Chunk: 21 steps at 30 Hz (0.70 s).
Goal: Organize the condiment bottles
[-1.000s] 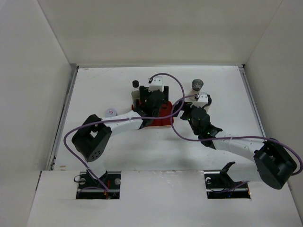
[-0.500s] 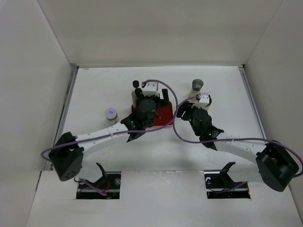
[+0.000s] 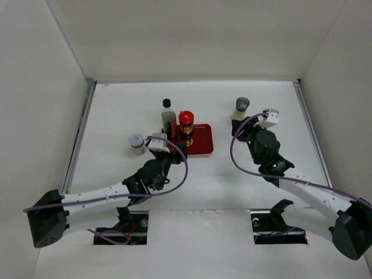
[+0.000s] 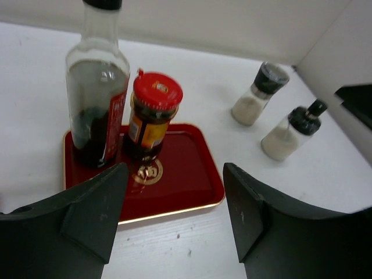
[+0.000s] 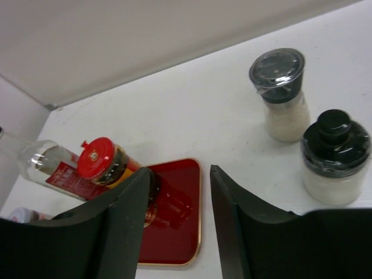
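Note:
A tall dark bottle (image 3: 168,113) with a black cap and a red-capped amber jar (image 3: 186,121) stand upright at the back left of the red tray (image 3: 201,145). A pale-lidded jar (image 3: 136,142) sits on the table left of the tray. To the tray's right stand a grey-topped shaker (image 3: 242,106) and a black-topped shaker (image 5: 336,156); the latter is hidden under my right wrist in the top view. My left gripper (image 4: 174,168) hovers open at the tray's near edge. My right gripper (image 5: 181,170) hangs right of the tray, jaws narrowly open with nothing between them.
White walls close the table at the back and both sides. Purple cables loop over both arms near the tray (image 4: 186,157). The two shakers (image 4: 260,93) (image 4: 293,131) stand close together by the right wall.
My right gripper rose and my left arm pulled back from over the tray, uncovering the bottle and red-capped jar standing on the tray. Both grippers' jaws narrowed, the right one more.

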Each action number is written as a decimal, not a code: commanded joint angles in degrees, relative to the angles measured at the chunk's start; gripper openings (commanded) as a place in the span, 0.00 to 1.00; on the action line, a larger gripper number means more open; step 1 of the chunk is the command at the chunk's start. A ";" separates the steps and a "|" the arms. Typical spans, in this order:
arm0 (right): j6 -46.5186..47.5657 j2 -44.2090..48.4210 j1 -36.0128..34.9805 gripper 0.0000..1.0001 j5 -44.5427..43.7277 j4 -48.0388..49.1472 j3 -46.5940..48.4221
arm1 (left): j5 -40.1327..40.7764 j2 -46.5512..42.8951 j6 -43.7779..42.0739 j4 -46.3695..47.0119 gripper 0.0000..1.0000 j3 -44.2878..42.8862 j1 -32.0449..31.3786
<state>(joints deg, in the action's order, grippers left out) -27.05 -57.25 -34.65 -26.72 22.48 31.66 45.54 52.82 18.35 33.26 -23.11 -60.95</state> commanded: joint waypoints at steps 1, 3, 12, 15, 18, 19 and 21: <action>-0.02 0.65 1.83 0.55 0.52 -7.17 4.28 | -0.97 4.56 5.03 3.39 0.64 1.32 -0.27; 1.72 -0.31 1.13 0.60 3.85 -9.20 5.69 | -1.77 6.24 4.94 5.58 0.64 2.19 0.26; 5.16 -9.26 -13.62 0.58 24.06 5.09 2.87 | 9.29 -22.47 4.77 1.40 0.64 6.78 1.40; 4.73 -19.34 -17.93 0.64 26.63 10.99 8.13 | 10.80 -27.14 4.59 -4.76 0.69 0.99 1.49; 5.16 -30.33 -20.84 0.74 26.81 11.27 17.17 | 10.54 -29.17 3.89 -8.11 0.73 -4.29 1.67; 5.42 -34.11 -21.72 0.79 26.55 10.40 21.04 | 10.54 -29.87 3.54 -9.08 0.74 -5.96 1.58; 6.48 -40.80 -23.30 0.86 25.50 6.98 28.60 | 10.62 -31.36 2.14 -11.01 0.75 -9.30 1.58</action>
<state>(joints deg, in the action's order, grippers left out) -22.22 -93.19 -56.05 -2.68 26.02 51.37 55.02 23.24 22.26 26.37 -27.42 -59.64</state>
